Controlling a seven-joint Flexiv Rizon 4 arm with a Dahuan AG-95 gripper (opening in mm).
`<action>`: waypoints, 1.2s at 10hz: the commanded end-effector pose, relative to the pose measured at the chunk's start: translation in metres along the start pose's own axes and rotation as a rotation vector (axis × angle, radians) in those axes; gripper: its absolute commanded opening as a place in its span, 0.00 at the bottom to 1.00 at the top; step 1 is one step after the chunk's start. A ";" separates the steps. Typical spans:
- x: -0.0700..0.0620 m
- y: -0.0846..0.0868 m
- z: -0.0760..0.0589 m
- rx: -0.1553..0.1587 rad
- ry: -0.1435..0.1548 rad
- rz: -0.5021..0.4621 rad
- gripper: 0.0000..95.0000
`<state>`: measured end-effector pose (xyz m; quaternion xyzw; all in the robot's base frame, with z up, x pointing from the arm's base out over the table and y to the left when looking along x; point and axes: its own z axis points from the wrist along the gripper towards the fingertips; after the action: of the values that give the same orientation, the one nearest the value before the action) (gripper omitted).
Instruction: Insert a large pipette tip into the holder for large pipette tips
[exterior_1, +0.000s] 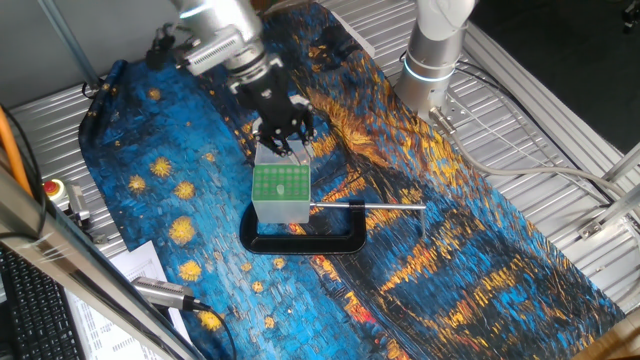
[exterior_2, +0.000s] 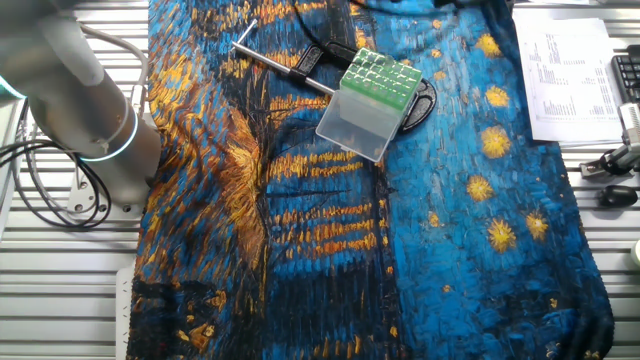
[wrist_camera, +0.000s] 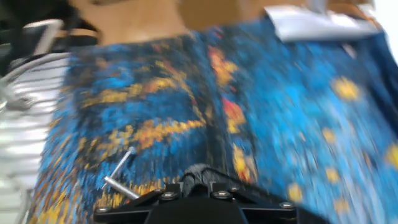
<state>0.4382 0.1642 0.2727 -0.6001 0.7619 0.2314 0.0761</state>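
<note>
The holder (exterior_1: 280, 195) is a translucent whitish box with a green hole grid on top, and it stands inside a black C-clamp (exterior_1: 305, 243). In the other fixed view the holder (exterior_2: 365, 100) leans in the upper middle. My gripper (exterior_1: 281, 138) hangs well above the holder's top, with its black fingers pointing down at the grid. I cannot tell how the jaws stand. The large pipette tip does not show in any view; the fingers may be hiding it. The hand view is blurred and shows the black hand housing (wrist_camera: 205, 202) over the cloth.
A painted blue and orange cloth (exterior_1: 470, 260) covers the table. The clamp's shiny metal rod (exterior_1: 368, 206) sticks out to the right of the holder, and its T-handle (wrist_camera: 121, 171) shows in the hand view. The arm's base (exterior_1: 435, 55) stands behind. Papers (exterior_2: 570, 70) and a keyboard lie at the side.
</note>
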 end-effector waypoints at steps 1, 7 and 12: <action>0.004 -0.007 0.003 0.290 0.228 0.799 0.20; 0.008 -0.006 0.003 0.363 0.240 1.061 0.00; 0.013 -0.012 0.007 0.378 0.240 1.144 0.00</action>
<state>0.4544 0.1616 0.2563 -0.1373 0.9888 0.0392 -0.0432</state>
